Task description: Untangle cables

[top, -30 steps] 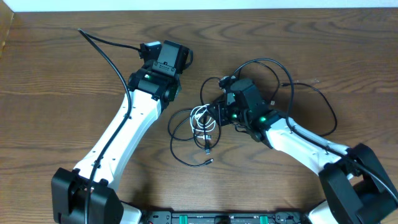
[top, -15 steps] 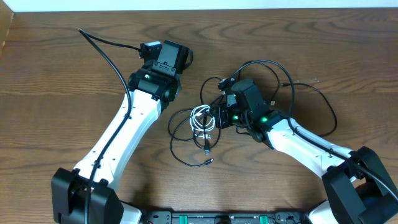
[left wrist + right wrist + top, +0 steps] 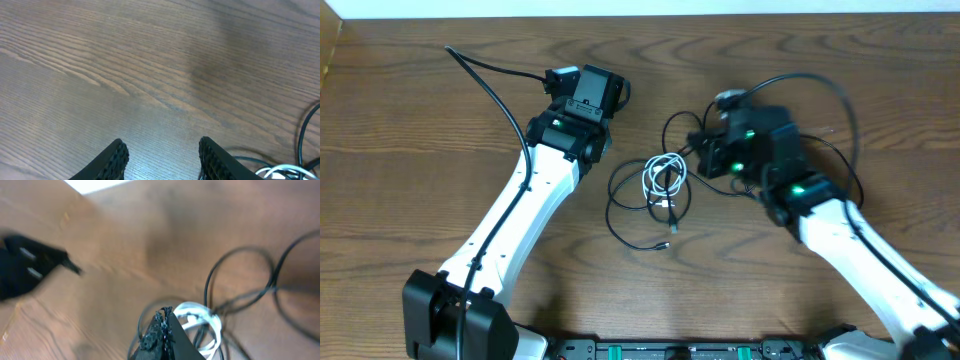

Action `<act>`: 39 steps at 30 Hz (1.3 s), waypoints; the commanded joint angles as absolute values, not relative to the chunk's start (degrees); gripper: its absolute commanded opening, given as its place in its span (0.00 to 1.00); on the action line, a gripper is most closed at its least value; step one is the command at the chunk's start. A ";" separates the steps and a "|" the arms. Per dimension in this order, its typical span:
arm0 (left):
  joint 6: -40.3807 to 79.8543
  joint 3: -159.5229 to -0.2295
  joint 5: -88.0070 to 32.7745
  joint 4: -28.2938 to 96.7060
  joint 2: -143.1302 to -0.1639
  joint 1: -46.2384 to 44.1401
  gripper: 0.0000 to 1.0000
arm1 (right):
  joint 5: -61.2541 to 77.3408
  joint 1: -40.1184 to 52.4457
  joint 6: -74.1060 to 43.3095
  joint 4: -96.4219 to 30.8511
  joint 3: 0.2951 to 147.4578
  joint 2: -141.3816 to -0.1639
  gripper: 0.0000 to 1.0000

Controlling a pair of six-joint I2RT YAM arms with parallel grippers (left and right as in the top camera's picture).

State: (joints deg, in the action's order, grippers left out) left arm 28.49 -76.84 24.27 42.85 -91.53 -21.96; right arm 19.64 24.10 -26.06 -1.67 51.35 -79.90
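The cables lie tangled at mid-table: a white cord (image 3: 663, 180) coiled inside loops of a thin black cord (image 3: 632, 225), one small plug end (image 3: 663, 245) pointing down. My right gripper (image 3: 700, 152) sits at the tangle's upper right edge. In the right wrist view its jaws (image 3: 162, 317) are pressed together on a strand of the black cord (image 3: 240, 275), with the white cord (image 3: 200, 316) just behind the tips. My left gripper (image 3: 588, 92) is up and left of the tangle, apart from it. It is open (image 3: 162, 156) over bare wood, with the white cord (image 3: 287, 172) at the lower right corner.
Thick black arm wires arch over the right arm (image 3: 825, 90) and trail from the left arm (image 3: 490, 75) toward the back left. The table's far edge (image 3: 640, 14) meets a white wall. A blurred dark shape (image 3: 25, 272) shows at the left of the right wrist view.
My right gripper has shut and moved right and back, and the tangle has slid to the right with it. The left arm has not moved.
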 commanded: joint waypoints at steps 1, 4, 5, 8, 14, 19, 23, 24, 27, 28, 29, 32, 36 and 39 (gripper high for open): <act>28.64 -76.82 24.43 42.65 -92.07 -21.76 0.47 | 20.71 22.00 -25.69 -1.87 55.53 -74.39 0.01; 29.43 -76.82 24.43 42.50 -92.07 -21.76 0.51 | 21.19 21.02 -25.63 -3.57 57.78 -71.40 0.01; 30.02 -76.82 24.43 42.44 -92.07 -21.76 0.51 | 21.15 20.82 -25.08 -4.69 58.57 -70.59 0.01; 30.81 -76.82 24.40 42.37 -92.07 -21.78 0.52 | 21.06 20.78 -23.05 -8.14 59.16 -69.97 0.01; 30.79 -76.82 24.40 42.37 -92.07 -21.76 0.51 | 17.34 20.78 -15.57 -19.84 59.13 -75.55 0.22; 30.79 -76.82 24.40 42.37 -92.07 -21.76 0.52 | 17.12 21.12 -12.34 -20.47 59.13 -86.08 0.40; 30.76 -76.82 24.40 42.37 -92.12 -21.76 0.51 | 24.38 21.10 -9.43 -16.23 59.13 -95.98 0.41; 30.79 -76.82 24.43 42.37 -92.12 -21.76 0.52 | 26.26 21.17 -8.69 -15.38 59.13 -97.23 0.41; 30.76 -76.82 24.43 42.37 -92.18 -21.76 0.52 | 27.35 21.80 -7.55 -13.41 59.13 -100.64 0.45; 30.79 -76.82 24.43 42.37 -92.18 -21.76 0.52 | 27.42 22.06 -6.61 -12.97 59.13 -101.91 0.47; 30.76 -76.82 24.43 42.37 -92.20 -21.76 0.52 | 27.42 22.26 -6.22 -12.69 59.13 -102.78 0.48; 30.76 -76.82 24.43 42.35 -92.29 -21.76 0.52 | 28.64 22.76 -4.89 -11.77 59.13 -105.34 0.43; 30.79 -76.82 24.43 42.04 -92.79 -21.76 0.52 | 31.90 23.46 -3.73 -9.37 59.13 -107.37 0.43; 30.79 -76.82 24.43 41.95 -93.32 -21.76 0.52 | 31.64 24.08 -3.31 -8.73 59.13 -107.94 0.43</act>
